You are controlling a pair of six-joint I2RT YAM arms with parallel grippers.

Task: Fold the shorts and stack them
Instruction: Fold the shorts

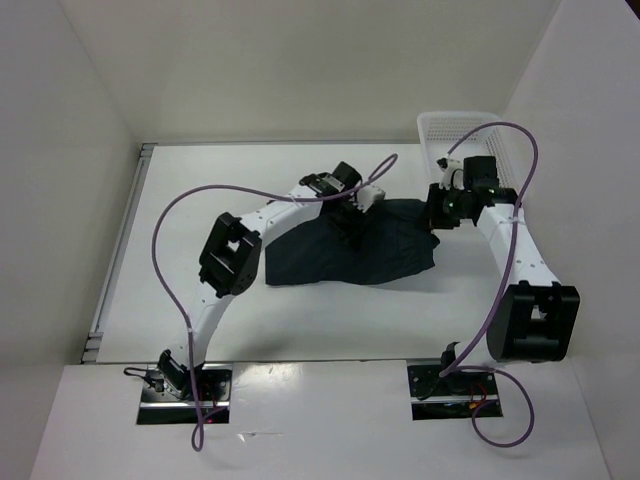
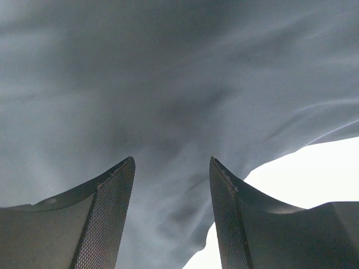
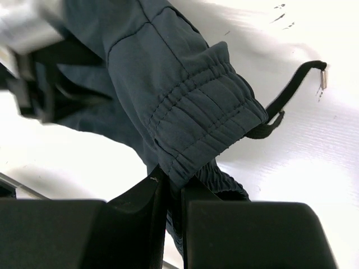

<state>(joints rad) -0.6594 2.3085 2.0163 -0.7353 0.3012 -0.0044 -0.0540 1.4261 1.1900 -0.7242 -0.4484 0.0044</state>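
Shorts lie spread near the middle of the white counter, dark and rumpled; a white lattice basket stands at the far right corner, apart from them; left claw sits over the middle of the cloth, released, jaws parted with grey-black folds filling the gap beneath, contact with the fabric not discernible; right claw is clenched on the gathered elastic waistband at the shorts' right edge, fingers pinching the cloth between them; a black drawstring with a metal tip trails from the waistband across the bare counter.
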